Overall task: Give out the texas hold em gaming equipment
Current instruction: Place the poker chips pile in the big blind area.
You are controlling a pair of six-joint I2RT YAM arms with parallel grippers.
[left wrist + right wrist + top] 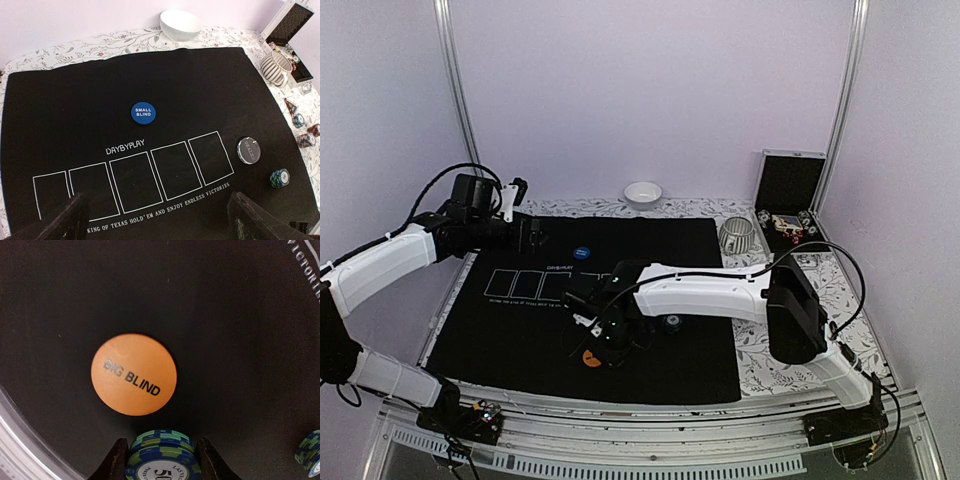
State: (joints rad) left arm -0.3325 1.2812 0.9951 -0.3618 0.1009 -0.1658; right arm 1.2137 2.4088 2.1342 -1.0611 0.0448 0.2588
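Two claws: right gripper (161, 452) clamped narrow on a small stack of green-and-blue edge-striped poker chips (161, 466); left gripper (157, 210) spread wide, empty.
Stack position: between the right jaws, just beside the orange round BIG BLIND disc (134, 374), over the black felt mat (60, 110).
Handling: probably light, stiff and smooth; loose chips could shear apart.
Hold: opposite striped rims, spanning every chip.

In the right wrist view the bottom edge cuts the blue-and-green chip stack (161, 457) through its printed face, and the right edge halves a second chip (311, 452). From above, the right gripper (608, 345) hides part of the orange disc (591, 358), and the contents of the open case (788, 190) at the far right are too small to tell. The left wrist view's bottom edge cuts off all but the fingertips of the left gripper (158, 197).
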